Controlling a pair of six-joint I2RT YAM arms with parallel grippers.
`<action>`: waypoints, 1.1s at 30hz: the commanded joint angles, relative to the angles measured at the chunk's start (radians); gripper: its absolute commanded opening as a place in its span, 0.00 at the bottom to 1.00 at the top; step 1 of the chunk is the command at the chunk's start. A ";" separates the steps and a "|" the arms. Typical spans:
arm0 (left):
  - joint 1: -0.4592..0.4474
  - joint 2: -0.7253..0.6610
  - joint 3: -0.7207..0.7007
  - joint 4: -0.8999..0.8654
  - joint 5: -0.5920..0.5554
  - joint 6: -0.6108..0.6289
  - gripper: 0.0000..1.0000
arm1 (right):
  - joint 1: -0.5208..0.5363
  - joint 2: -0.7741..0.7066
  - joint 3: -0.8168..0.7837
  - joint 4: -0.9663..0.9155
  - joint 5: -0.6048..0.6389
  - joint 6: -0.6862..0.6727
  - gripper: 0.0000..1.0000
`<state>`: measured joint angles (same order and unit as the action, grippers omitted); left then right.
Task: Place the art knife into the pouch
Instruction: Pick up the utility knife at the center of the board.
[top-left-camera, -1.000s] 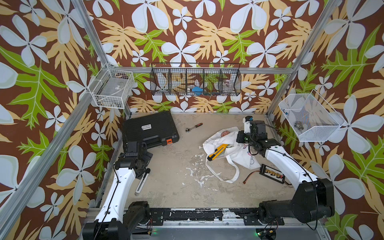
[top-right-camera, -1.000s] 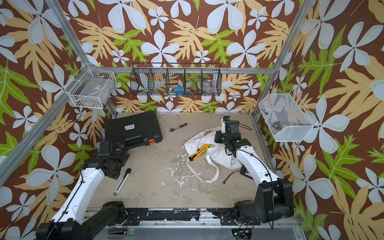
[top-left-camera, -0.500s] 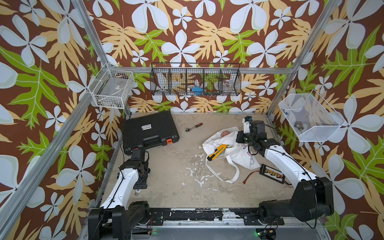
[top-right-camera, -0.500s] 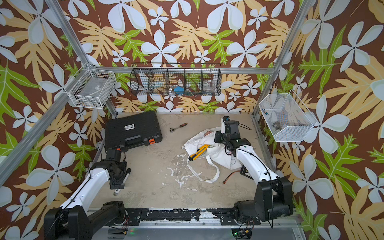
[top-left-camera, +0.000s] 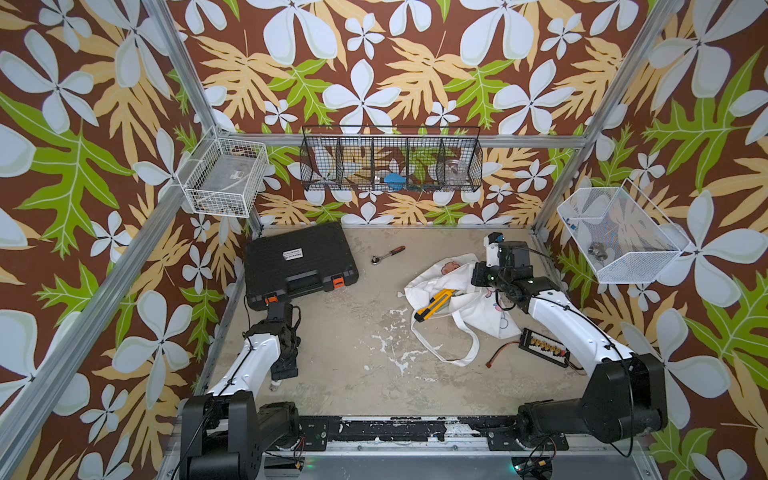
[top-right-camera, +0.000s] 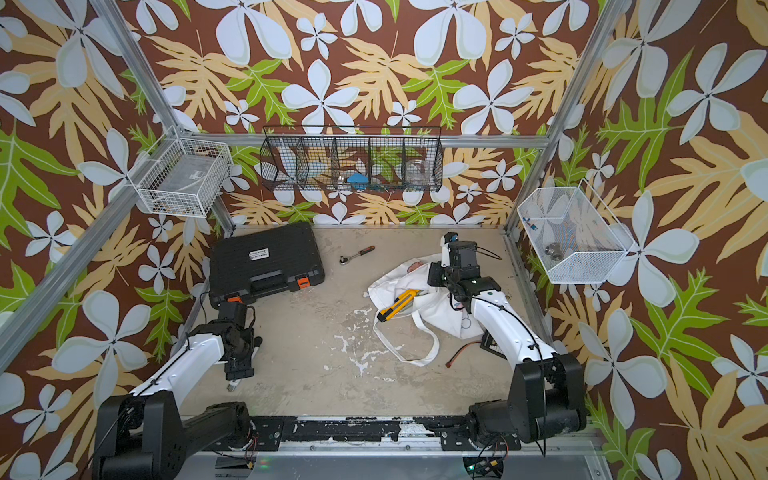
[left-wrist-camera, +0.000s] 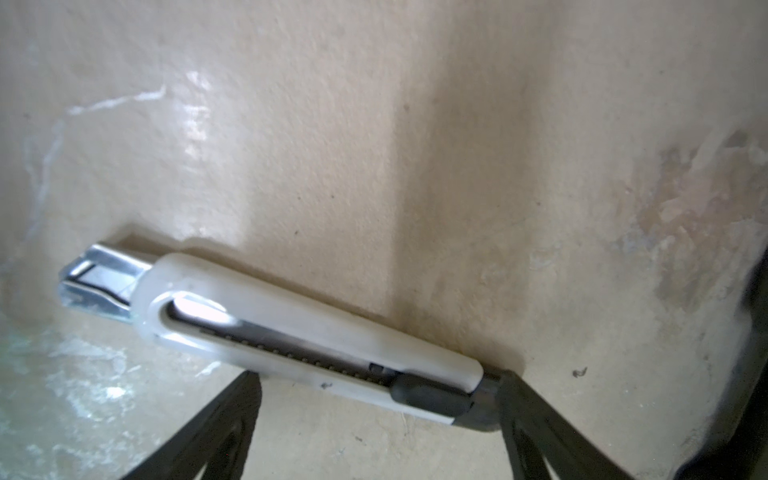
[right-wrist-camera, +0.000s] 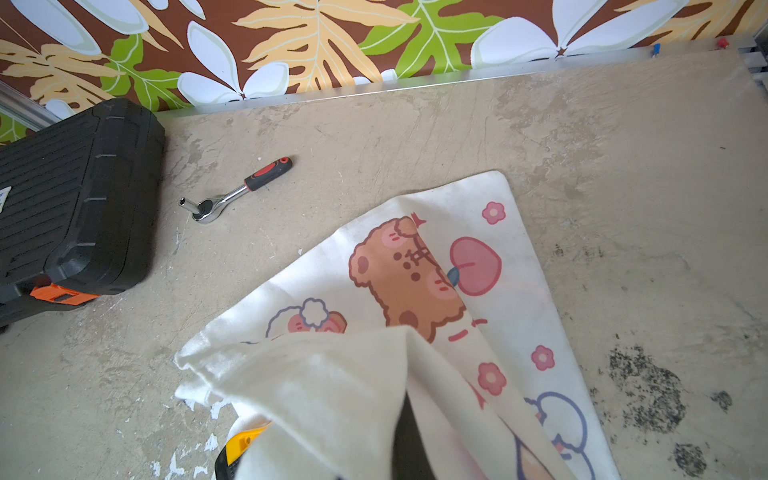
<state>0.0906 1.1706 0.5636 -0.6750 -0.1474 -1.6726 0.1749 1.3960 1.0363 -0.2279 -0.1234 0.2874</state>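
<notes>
The left tool (left-wrist-camera: 380, 376) points down at the counter with its two black fingers (left-wrist-camera: 216, 428) spread apart. They straddle the rear end of the art knife (left-wrist-camera: 307, 328), a slim white plastic snap-off cutter with a grey slider and a bright metal nose. One finger looks to touch the grey tail cap, but nothing is clamped.

The knife lies flat on the beige counter (top-left-camera: 353, 353) on the robot's left side. It is well apart from the pouch (top-left-camera: 473, 318), a white cloth tote printed with bears and peaches, which lies crumpled on the right side. The right tool (top-left-camera: 477, 278) is closed on a fold of the pouch's cloth and holds it raised. A yellow-and-black cutter (top-left-camera: 434, 304) rests at the pouch's mouth.

The knife should handle as light, stiff and smooth, so a pinch at the tail would probably let it pivot or slip. The better hold is across the middle of the handle, clear of the metal nose and the slider. The pouch is limp, so its mouth needs holding open.
</notes>
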 joint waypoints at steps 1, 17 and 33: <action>0.008 0.012 0.000 0.021 0.005 -0.015 0.89 | 0.000 0.000 0.004 0.022 0.002 0.004 0.00; 0.084 0.105 0.032 0.066 0.014 0.092 0.55 | 0.000 0.008 0.008 0.023 0.010 0.001 0.00; 0.095 0.283 0.125 0.099 0.051 0.310 0.37 | 0.000 0.009 0.009 0.023 0.016 0.000 0.00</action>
<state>0.1829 1.4223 0.6903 -0.6083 -0.1299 -1.4277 0.1749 1.4048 1.0363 -0.2253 -0.1196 0.2871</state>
